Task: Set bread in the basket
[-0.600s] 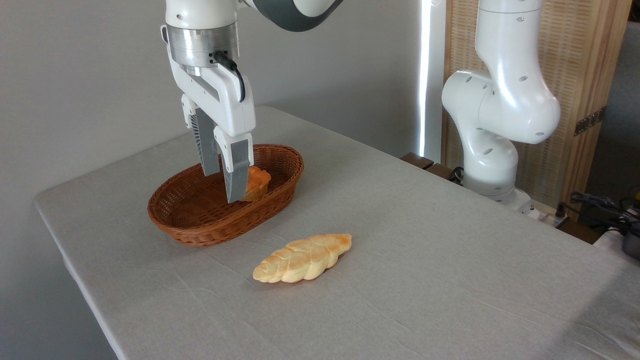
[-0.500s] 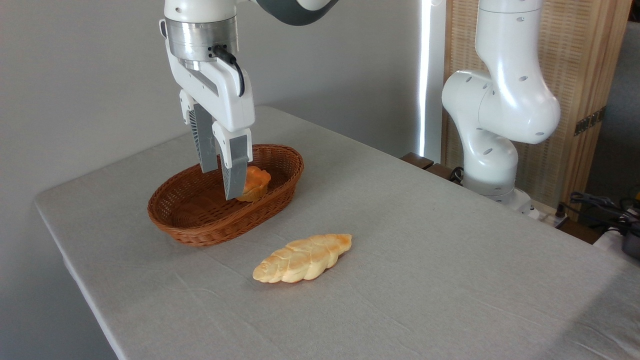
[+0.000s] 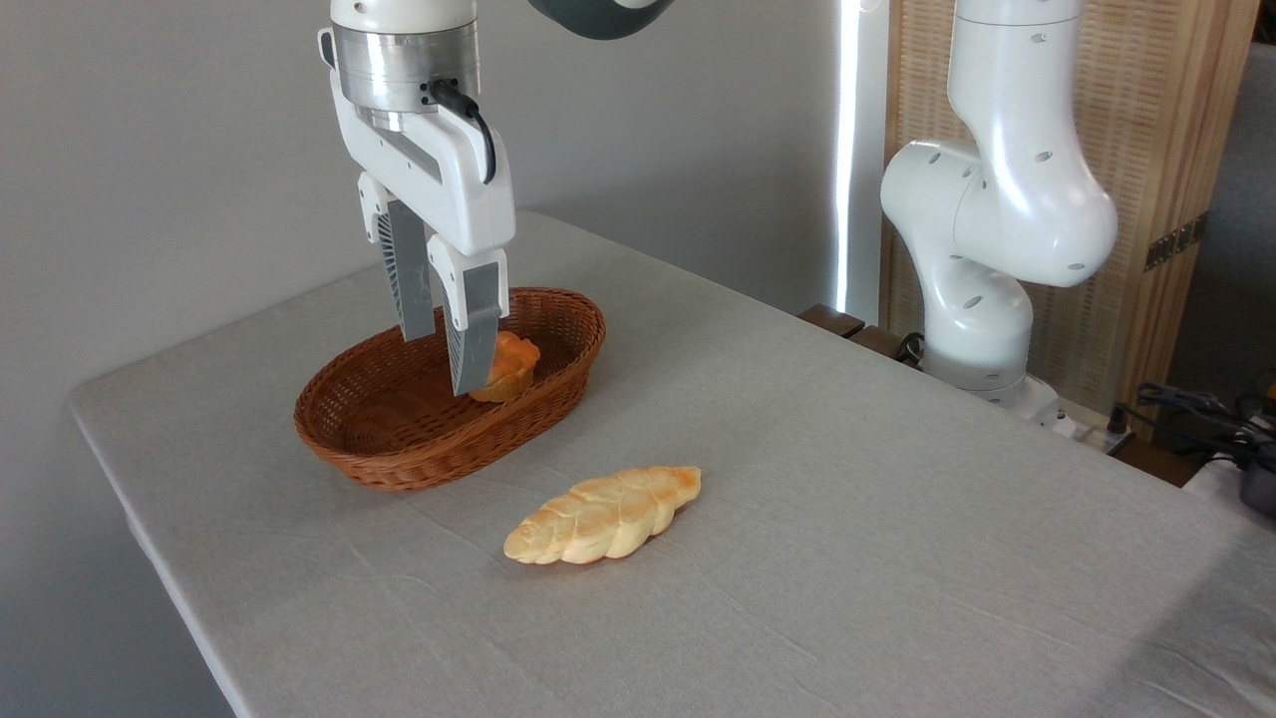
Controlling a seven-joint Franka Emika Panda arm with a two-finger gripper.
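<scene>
The bread [image 3: 603,515], a long braided loaf of pale gold with browner patches, lies flat on the grey tablecloth in front of and to the right of the basket [image 3: 399,461]. The basket is oval, reddish-brown wicker, at the table's left. My gripper [image 3: 442,364] hangs over the basket's middle, fingers pointing down, open with nothing between them. It is well away from the loaf. A small orange pastry [image 3: 512,365] rests inside the basket's right half, partly hidden behind the nearer finger.
The arm's white base [image 3: 987,299] stands at the table's far right edge. Cables and a dark device [image 3: 1236,439] lie beyond the right side. The table's left edge [image 3: 150,538] runs close to the basket.
The gripper has risen a little above the basket. The orange pastry stays in the basket. The loaf has not moved.
</scene>
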